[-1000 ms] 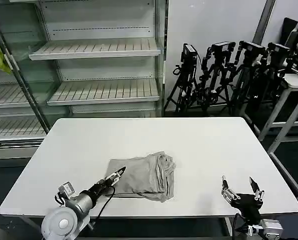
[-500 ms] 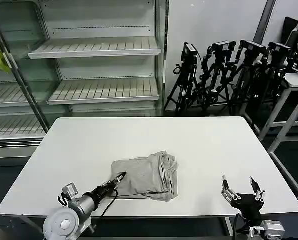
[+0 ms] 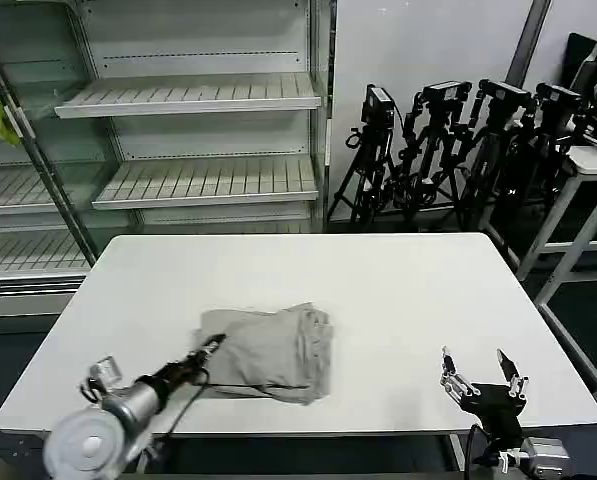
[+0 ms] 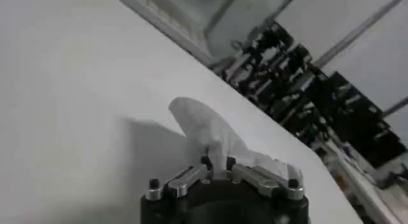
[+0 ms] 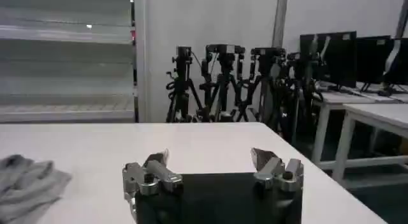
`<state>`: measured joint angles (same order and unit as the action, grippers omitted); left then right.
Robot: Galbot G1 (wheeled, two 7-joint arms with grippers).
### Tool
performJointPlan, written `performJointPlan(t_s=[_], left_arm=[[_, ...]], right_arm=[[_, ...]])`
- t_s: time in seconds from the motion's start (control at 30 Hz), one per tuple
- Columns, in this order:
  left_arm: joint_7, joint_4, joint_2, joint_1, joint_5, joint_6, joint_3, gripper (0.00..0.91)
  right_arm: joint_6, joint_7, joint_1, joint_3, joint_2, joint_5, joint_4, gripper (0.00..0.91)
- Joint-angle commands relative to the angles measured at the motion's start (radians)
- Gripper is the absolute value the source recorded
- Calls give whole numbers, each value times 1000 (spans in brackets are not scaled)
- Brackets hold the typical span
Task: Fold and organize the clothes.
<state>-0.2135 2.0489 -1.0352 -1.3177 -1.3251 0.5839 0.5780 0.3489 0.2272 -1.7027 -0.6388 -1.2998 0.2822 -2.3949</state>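
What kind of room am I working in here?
Likely a robotics lab or test studio: bare retail-style shelving behind the white table, a row of camera tripods against the wall, and desks with monitors off to the side.

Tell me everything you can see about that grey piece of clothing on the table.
The grey shirt looks like soft cotton, folded into a rumpled bundle with bunched layers along its right edge. It lies on the white table, near the front and left of centre. The left gripper is shut on its left edge; no print is visible.
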Motion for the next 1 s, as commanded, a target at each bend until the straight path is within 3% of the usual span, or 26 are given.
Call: performJointPlan(t_s=[0.03, 0.13, 0.33, 0.5, 0.63, 0.77, 0.9, 1.0], left_arm=[[49, -85, 218, -52, 149, -7, 398, 71], [154, -157, 319, -88, 387, -53, 486, 71], [311, -221, 503, -164, 605, -148, 668, 71], [355, -118, 524, -224, 753, -184, 646, 71], [336, -26, 492, -277, 952, -256, 469, 71], [308, -2, 442, -224, 1152, -307, 119, 71], [270, -94, 327, -18, 1268, -271, -292, 71], [242, -220, 214, 157, 1304, -268, -487, 71]], right_arm=[[1, 0, 73, 50, 11, 3, 40, 907], [1, 1, 104, 80, 17, 3, 57, 907], [2, 0, 144, 121, 31, 9, 70, 907], [1, 0, 151, 123, 48, 21, 73, 907], [-1, 0, 128, 113, 51, 17, 60, 907], [-1, -1, 94, 96, 42, 3, 44, 907], [-18, -3, 58, 85, 23, -29, 50, 907], [-19, -2, 40, 77, 6, -43, 38, 907]])
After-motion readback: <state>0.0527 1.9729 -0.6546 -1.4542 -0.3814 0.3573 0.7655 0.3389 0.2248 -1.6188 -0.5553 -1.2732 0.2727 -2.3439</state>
